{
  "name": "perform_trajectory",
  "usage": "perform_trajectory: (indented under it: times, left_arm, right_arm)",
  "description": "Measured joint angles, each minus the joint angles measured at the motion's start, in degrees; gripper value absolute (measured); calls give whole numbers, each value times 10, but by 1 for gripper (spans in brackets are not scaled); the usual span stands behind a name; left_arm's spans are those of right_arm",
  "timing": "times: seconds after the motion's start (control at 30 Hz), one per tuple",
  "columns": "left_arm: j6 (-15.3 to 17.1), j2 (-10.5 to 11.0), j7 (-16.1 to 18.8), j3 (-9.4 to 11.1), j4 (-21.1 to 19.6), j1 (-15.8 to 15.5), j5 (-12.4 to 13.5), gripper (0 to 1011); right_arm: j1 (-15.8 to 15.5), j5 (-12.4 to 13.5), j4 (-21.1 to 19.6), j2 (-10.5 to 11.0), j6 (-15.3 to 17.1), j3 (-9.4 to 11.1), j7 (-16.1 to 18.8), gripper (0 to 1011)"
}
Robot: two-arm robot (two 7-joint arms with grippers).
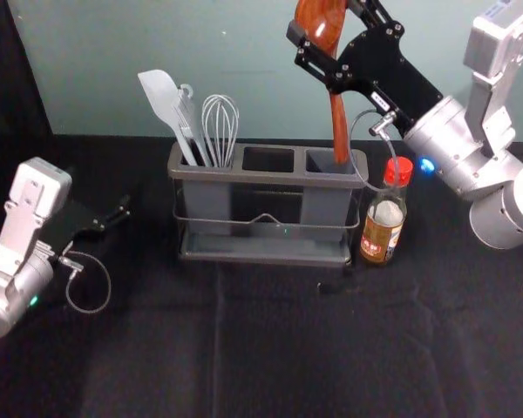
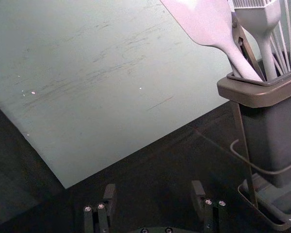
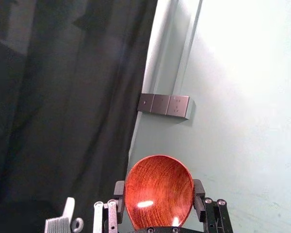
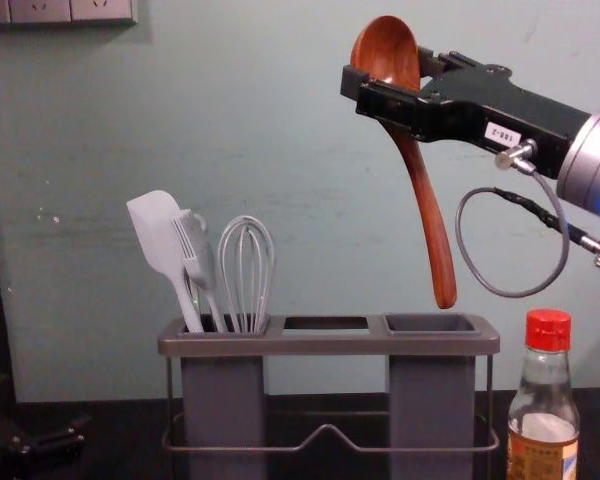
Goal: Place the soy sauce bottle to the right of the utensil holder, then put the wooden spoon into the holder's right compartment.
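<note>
My right gripper (image 1: 325,24) is shut on the bowl of the wooden spoon (image 1: 339,122), above the utensil holder (image 1: 266,252). The right wrist view shows the bowl between the fingers of my right gripper (image 3: 158,190). In the chest view, the spoon's handle (image 4: 432,225) hangs down, slightly slanted, its tip just above the right compartment (image 4: 430,324). The soy sauce bottle (image 1: 385,228) stands upright beside the holder's right end. My left gripper (image 1: 115,218) is idle over the table's left side; the left wrist view has this left gripper (image 2: 154,196) open, nothing between its fingers.
A spatula (image 1: 161,100), a brush (image 4: 195,250) and a whisk (image 1: 220,126) stand in the holder's left compartment. The middle compartment (image 1: 268,159) is empty. A pale wall (image 1: 200,52) rises behind the black table (image 1: 244,348).
</note>
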Motion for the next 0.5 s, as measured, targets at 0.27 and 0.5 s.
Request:
perform_trajectory:
  times: [0.27,0.5]
  left_arm:
    - [0,0,0,0,0,0,0,1005]
    - [0,0,0,0,0,0,0,1005]
  right_arm:
    - [3,1,51,-21,-74,3,4,837]
    - [-9,3,86,-34,-121,6,15,837]
